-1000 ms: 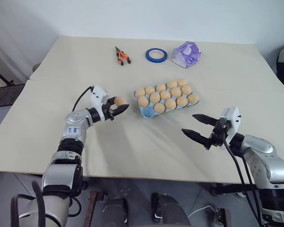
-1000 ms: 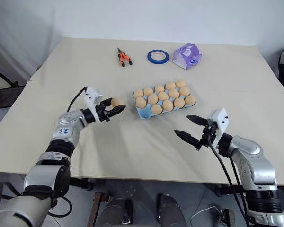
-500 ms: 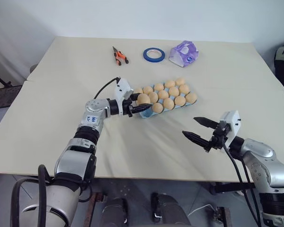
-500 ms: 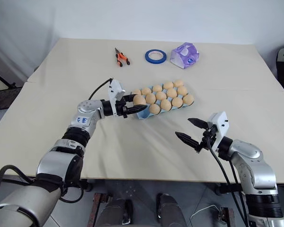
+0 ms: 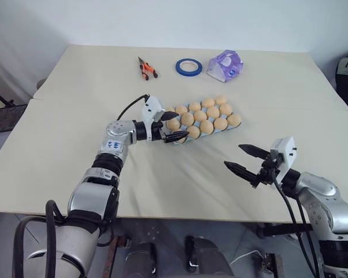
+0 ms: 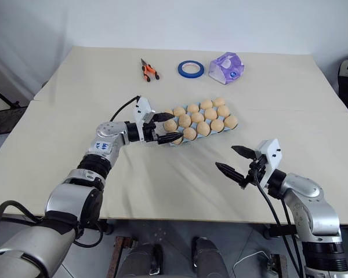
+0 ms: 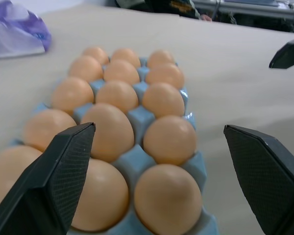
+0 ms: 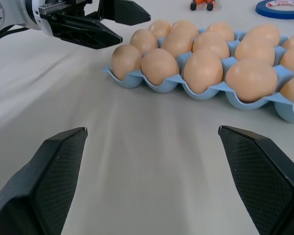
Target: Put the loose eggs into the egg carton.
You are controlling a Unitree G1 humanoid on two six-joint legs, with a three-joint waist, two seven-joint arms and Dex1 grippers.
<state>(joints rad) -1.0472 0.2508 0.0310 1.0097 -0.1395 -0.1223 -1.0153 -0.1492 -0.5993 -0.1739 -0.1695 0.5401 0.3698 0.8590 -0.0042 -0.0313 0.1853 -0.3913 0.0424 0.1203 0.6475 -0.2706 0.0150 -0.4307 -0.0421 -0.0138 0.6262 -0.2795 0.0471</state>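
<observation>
Straddling the egg carton's [image 5: 204, 128] near-left end, left claw [image 5: 173, 128] wide open, empty.

egg carton [image 5: 182, 141]: light blue plastic tray, lidless, flat on worktop, lying diagonally | eggs [image 5: 201, 116]: tan-orange, oval, seated in cups, filling every visible cup

Fifteen eggs [image 5: 200, 116] (all alike), one carton [image 7: 137, 119]
</observation>
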